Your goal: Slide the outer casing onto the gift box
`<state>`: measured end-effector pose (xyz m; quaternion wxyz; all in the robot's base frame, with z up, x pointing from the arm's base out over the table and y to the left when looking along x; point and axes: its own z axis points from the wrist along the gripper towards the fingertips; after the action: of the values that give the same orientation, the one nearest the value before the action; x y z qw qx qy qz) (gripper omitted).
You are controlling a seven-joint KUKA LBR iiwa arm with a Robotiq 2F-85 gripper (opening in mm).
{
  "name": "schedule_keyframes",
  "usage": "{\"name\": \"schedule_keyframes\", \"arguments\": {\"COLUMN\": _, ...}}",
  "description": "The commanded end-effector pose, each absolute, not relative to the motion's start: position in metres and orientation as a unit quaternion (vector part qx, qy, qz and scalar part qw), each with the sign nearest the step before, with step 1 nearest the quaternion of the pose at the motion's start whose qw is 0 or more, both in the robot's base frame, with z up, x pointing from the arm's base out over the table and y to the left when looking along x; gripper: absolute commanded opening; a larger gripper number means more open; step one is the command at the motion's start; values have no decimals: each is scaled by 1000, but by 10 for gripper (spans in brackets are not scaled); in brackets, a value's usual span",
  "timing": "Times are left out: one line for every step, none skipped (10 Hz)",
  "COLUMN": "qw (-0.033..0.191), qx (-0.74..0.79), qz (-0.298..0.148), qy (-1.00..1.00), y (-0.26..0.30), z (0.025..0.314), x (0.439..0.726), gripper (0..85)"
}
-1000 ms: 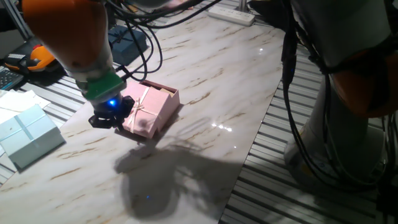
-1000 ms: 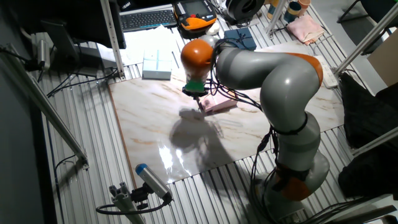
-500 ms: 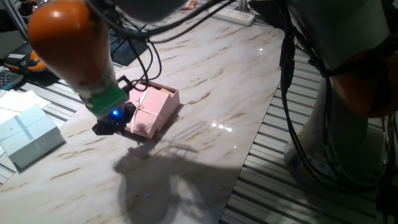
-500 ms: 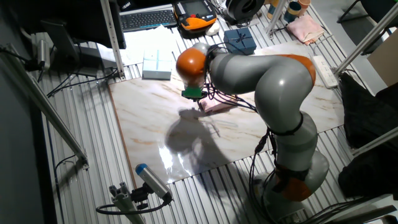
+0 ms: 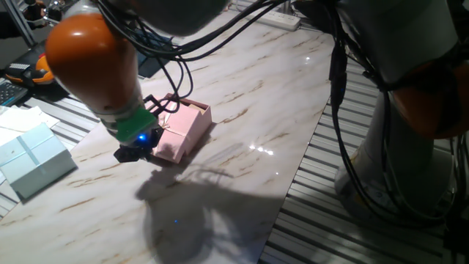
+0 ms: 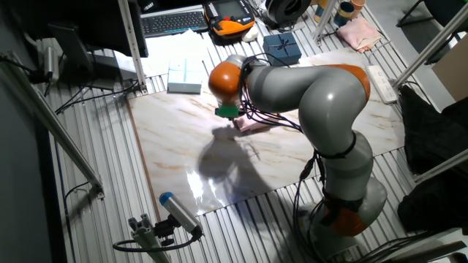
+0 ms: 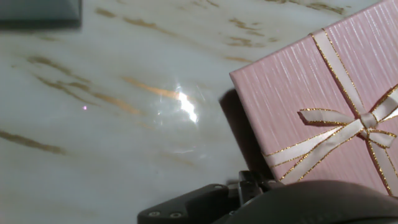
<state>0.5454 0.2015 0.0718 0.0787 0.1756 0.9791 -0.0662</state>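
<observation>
My gripper point(image 5: 134, 152) hangs low over the marble table point(image 5: 249, 110), its dark body with a blue light just beside the near corner of the outer casing point(image 5: 174, 133); my fingers are pressed together, and the hand view shows only a dark piece of my own hardware point(image 7: 205, 202) along its bottom edge at about 6 o'clock; nothing is visibly pinched. In the hand view the casing fills the 3 o'clock side of the picture, pale pink and ribbed, with a cream ribbon edged in gold crossing its top and a small bow point(image 7: 367, 121) tied at the crossing; a dark shadow lies along its left edge on the marble. From one fixed view the casing sits tilted, its near edge down at the table and its far edge raised, resting over the gift box point(image 5: 198, 110), of which only a pink strip shows at the far side, about 1 o'clock from my gripper. Farther off, at 9 o'clock, a pale blue-green box point(image 5: 31, 158) lies at the table's edge, well apart; in the other fixed view a navy ribboned box point(image 6: 281, 48) sits beyond the casing, near the far edge.
</observation>
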Motion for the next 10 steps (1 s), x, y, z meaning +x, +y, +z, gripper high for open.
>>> {"name": "schedule_keyframes", "arguments": {"qw": 80, "qx": 174, "qz": -65, "qy": 979, "y": 200, "z": 71, "x": 545, "gripper": 0}}
{"name": "schedule_keyframes", "arguments": {"qw": 81, "qx": 170, "qz": -64, "qy": 980, "y": 196, "z": 68, "x": 546, "gripper": 0}}
{"name": "schedule_keyframes", "arguments": {"qw": 83, "qx": 165, "qz": -65, "qy": 981, "y": 193, "z": 66, "x": 546, "gripper": 0}}
{"name": "schedule_keyframes", "arguments": {"qw": 83, "qx": 160, "qz": -66, "qy": 981, "y": 189, "z": 66, "x": 548, "gripper": 0}}
{"name": "schedule_keyframes", "arguments": {"qw": 81, "qx": 155, "qz": -62, "qy": 983, "y": 185, "z": 69, "x": 550, "gripper": 0}}
{"name": "schedule_keyframes", "arguments": {"qw": 76, "qx": 150, "qz": -56, "qy": 984, "y": 181, "z": 71, "x": 553, "gripper": 0}}
{"name": "schedule_keyframes", "arguments": {"qw": 76, "qx": 146, "qz": -55, "qy": 985, "y": 179, "z": 72, "x": 554, "gripper": 0}}
{"name": "schedule_keyframes", "arguments": {"qw": 76, "qx": 144, "qz": -55, "qy": 985, "y": 177, "z": 73, "x": 554, "gripper": 0}}
{"name": "schedule_keyframes", "arguments": {"qw": 76, "qx": 141, "qz": -54, "qy": 986, "y": 176, "z": 74, "x": 554, "gripper": 0}}
{"name": "schedule_keyframes", "arguments": {"qw": 73, "qx": 138, "qz": -53, "qy": 986, "y": 174, "z": 76, "x": 554, "gripper": 0}}
